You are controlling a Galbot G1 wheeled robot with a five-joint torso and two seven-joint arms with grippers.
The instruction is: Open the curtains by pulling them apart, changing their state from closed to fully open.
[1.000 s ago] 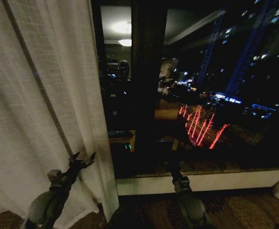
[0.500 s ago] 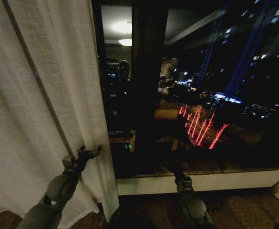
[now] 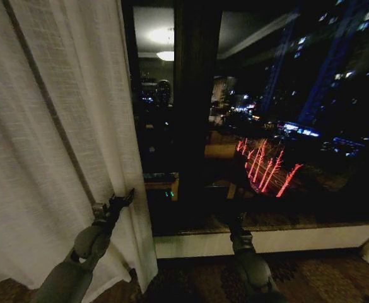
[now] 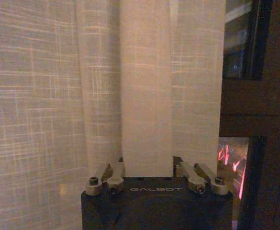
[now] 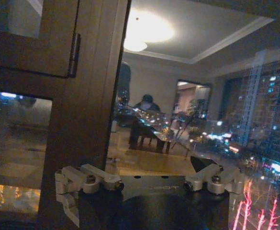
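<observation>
The sheer cream curtain (image 3: pixel 52 145) hangs on my left, bunched into soft vertical pleats, its inner edge falling down to the floor just beside the window frame. The weave is loose and open, with a darker vertical line showing through it. In my left wrist view one flat fold of the curtain (image 4: pixel 147 96) runs straight down into the middle of the left hand (image 4: pixel 147 173), with the metal finger links splayed to either side of it; I cannot tell from here whether the fingertips are pressed on the cloth or merely around it. From the head camera the left hand (image 3: pixel 116 203) sits low against the curtain's inner edge, the arm reaching up from below.

The right hand (image 3: pixel 236 222) is held low in front of the window sill (image 3: pixel 279 238), well apart from the curtain, and its fingers stand wide open. In the right wrist view the right hand (image 5: pixel 151 184) faces the glass and the dark wooden window frame (image 5: pixel 77 110).

The uncovered window (image 3: pixel 285 113) is dark, showing city lights, red streaks of light, and a reflected ceiling lamp (image 3: pixel 162 38). A pale sill runs under the glass, and patterned dark carpet (image 3: pixel 323 278) lies below it.
</observation>
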